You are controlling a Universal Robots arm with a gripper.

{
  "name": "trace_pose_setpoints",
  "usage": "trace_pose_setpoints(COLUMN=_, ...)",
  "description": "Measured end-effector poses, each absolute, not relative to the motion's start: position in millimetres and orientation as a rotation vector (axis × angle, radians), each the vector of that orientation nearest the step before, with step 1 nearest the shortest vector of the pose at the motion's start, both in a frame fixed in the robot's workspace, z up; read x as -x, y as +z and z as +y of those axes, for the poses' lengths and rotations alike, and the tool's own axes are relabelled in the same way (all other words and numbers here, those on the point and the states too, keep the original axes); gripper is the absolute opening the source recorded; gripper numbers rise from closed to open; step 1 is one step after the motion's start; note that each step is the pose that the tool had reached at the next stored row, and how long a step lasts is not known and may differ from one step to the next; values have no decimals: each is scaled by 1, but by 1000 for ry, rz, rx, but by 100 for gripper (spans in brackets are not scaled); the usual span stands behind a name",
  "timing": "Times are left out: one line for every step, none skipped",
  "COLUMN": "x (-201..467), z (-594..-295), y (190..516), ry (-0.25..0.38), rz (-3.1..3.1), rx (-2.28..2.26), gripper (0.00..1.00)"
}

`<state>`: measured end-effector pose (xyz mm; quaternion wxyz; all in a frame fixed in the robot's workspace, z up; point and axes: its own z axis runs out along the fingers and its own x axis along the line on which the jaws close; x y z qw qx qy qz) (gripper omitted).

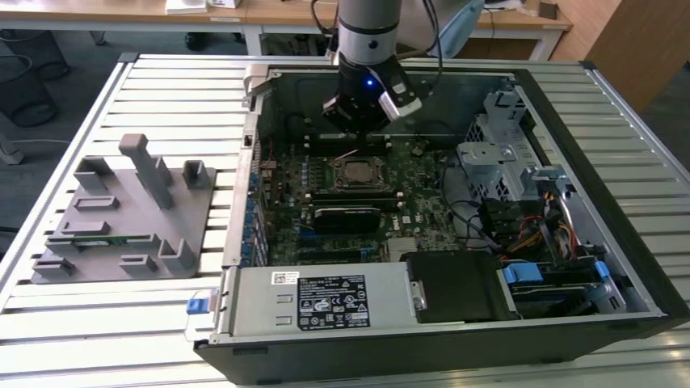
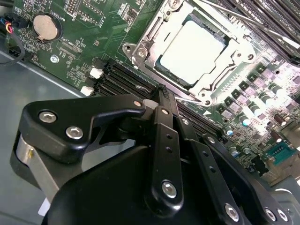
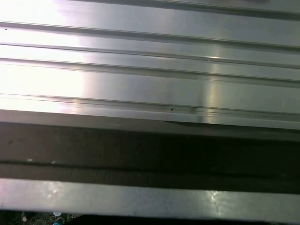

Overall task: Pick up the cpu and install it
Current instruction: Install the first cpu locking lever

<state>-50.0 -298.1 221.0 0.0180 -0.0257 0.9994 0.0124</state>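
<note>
Cpu (image 2: 191,50) seated in socket frame (image 2: 140,52), apart from the jaws.

silver cpu (image 2: 190,51), flat, seated in socket frame (image 2: 151,35)

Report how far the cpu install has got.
Looks done: the cpu already lies flat inside the socket frame on the motherboard, seen in the second wrist view and at in the exterior view. In hand: nothing visibly; the hand sits beside the socket, apart from the chip. Left: I cannot tell whether the frame is latched; the thin lever appears raised.
</note>
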Motion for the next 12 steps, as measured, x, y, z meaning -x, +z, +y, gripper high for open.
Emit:
trace_pose_setpoints(x=50, z=-298, y=221, ry=38, rz=3104, rx=80, gripper=11)
trace_pose_setpoints(x=50, z=-298, y=220, ry=39, rz=3104, rx=80, gripper=11)
trace_pose_setpoints(x=49, z=-298, y=220, ry=38, rz=3104, rx=80, gripper=11)
trace_pose_setpoints(x=49, z=-298, y=219, ry=39, rz=3104, rx=80, gripper=11)
trace_pose_setpoints(x=49, z=-298, y=219, ry=38, rz=3104, rx=80, gripper=11)
trace_pose_setpoints(x=48, z=-298, y=218, ry=38, rz=3104, rx=80, gripper=11)
trace_pose_setpoints(x=48, z=-298, y=218, ry=38, rz=3105, rx=80, gripper=11)
trace_pose_setpoints(x=48, z=-298, y=217, ry=38, rz=3105, rx=80, gripper=11)
trace_pose_setpoints(x=47, z=-298, y=216, ry=38, rz=3105, rx=80, gripper=11)
trace_pose_setpoints(x=47, z=-298, y=216, ry=38, rz=3105, rx=80, gripper=11)
trace_pose_setpoints(x=47, z=-298, y=215, ry=38, rz=3105, rx=80, gripper=11)
trace_pose_setpoints(x=46, z=-298, y=215, ry=38, rz=3105, rx=80, gripper=11)
